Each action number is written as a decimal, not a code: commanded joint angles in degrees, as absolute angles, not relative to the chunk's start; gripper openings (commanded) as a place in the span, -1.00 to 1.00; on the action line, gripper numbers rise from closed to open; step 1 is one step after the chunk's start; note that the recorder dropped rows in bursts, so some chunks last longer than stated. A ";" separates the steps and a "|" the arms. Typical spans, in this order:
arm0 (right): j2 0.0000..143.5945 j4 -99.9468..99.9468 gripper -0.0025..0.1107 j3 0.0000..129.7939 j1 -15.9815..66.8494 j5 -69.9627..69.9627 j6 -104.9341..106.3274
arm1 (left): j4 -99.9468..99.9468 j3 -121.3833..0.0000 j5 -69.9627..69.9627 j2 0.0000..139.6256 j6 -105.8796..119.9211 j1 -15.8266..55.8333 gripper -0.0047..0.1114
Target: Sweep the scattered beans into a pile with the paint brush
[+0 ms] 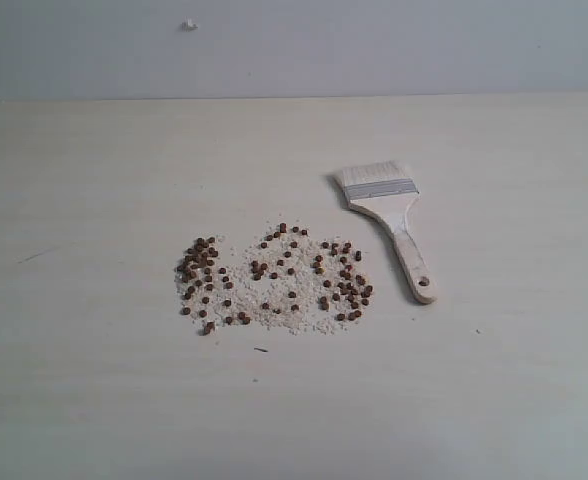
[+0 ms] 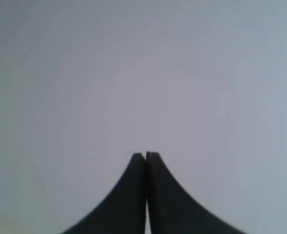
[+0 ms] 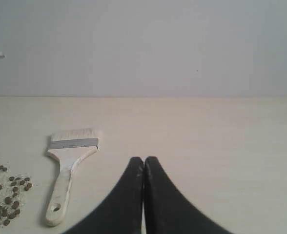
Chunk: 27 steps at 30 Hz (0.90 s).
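The beans (image 1: 274, 280) lie scattered across the middle of the pale table, reddish-brown pellets mixed with white crumbs; no pile shows. Right of them lies the paint brush (image 1: 392, 222), bristles toward the far wall, wooden handle with a hole pointing near. In the right wrist view the paint brush (image 3: 68, 168) lies flat beside some beans (image 3: 4, 195). My right gripper (image 3: 143, 159) is shut and empty, hovering apart from the brush. My left gripper (image 2: 146, 154) is shut with nothing in it, facing a blank grey surface. Neither gripper shows in the exterior view.
The table (image 1: 94, 180) ends at a grey wall (image 1: 374, 45) at the back, with a small white mark (image 1: 189, 25) on it. A thin dark speck (image 1: 261, 349) lies just in front of the beans.
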<state>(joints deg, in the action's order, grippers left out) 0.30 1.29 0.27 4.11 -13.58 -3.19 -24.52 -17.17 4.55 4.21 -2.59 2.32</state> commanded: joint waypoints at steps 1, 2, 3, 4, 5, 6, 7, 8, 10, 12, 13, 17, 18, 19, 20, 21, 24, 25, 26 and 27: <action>0.00 1.40 -0.96 0.00 4.05 -12.80 -3.17 | -21.49 -33.41 -3.57 16.19 -2.84 2.74 -0.92; 0.00 1.40 -0.96 0.00 4.05 -12.80 -3.17 | -20.42 -38.00 -7.84 20.04 -2.17 2.74 -0.92; 0.00 1.40 -0.96 0.00 4.05 -12.80 -3.17 | -20.15 -42.61 -12.71 24.13 -1.32 2.74 -0.92; 0.00 1.40 -0.96 0.00 4.05 -12.80 -3.17 | -20.15 -46.29 -17.82 27.48 0.00 2.74 -0.92; 0.00 1.40 -0.96 0.00 4.05 -12.80 -3.17 | -20.40 -50.75 -23.39 31.66 1.96 2.74 -0.92; 0.00 1.40 -0.96 0.00 4.05 -12.80 -3.17 | -21.55 -54.97 -28.97 35.80 4.02 2.74 -0.92; 0.00 1.40 -0.96 0.00 4.05 -12.80 -3.17 | -23.00 -58.06 -33.56 38.98 6.31 2.74 -0.92; 0.00 1.40 -0.96 0.00 4.05 -12.80 -3.17 | -24.83 -61.50 -39.71 42.78 8.87 2.74 -0.92; 0.00 1.40 -0.96 0.00 4.05 -12.80 -3.17 | -28.42 -66.92 -50.91 49.82 12.47 2.74 -0.92; 0.00 1.40 -0.96 0.00 4.05 -12.80 -3.17 | -31.45 -70.34 -58.53 55.45 15.10 2.74 -0.92; 0.00 1.40 -0.96 0.00 4.05 -12.80 -3.17 | -32.94 -71.34 -60.98 58.63 16.29 2.89 -0.92; 0.00 1.40 -0.96 0.00 4.05 -12.80 -3.17 | -37.19 -71.90 -61.97 65.71 26.77 6.58 -0.92; 0.00 1.40 -0.96 0.00 4.05 -12.80 -3.17 | -38.16 -71.90 -61.97 67.27 31.69 8.32 -0.92; 0.00 1.40 -0.96 0.00 4.05 -12.80 -3.17 | -38.95 -71.90 -61.97 68.74 37.13 10.44 -0.92; 0.00 1.40 -0.96 0.00 4.05 -12.80 -3.17 | -39.64 -71.90 -62.09 69.87 41.65 12.34 -0.92; 0.00 1.40 -0.96 0.00 4.05 -12.80 -3.17 | -40.15 -71.90 -62.23 71.26 47.38 15.05 -0.92; 0.00 1.40 -0.96 0.00 4.05 -12.80 -3.17 | -38.54 -71.90 -62.66 75.44 62.40 24.33 -0.92; 0.00 1.40 -0.96 0.00 4.05 -12.80 -3.17 | -37.77 -71.90 -62.13 76.87 65.28 27.55 -0.91; 0.00 1.40 -0.96 0.00 4.05 -12.80 -3.17 | -36.67 -71.90 -60.72 78.04 68.68 30.15 -0.87; 0.00 1.40 -0.96 0.00 4.05 -12.80 -3.17 | -34.46 -71.90 -58.85 79.81 71.59 33.98 -0.78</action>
<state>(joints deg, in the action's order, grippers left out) 0.30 1.29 0.27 4.11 -13.49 -3.19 -37.23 -71.39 -61.26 76.68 62.30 26.95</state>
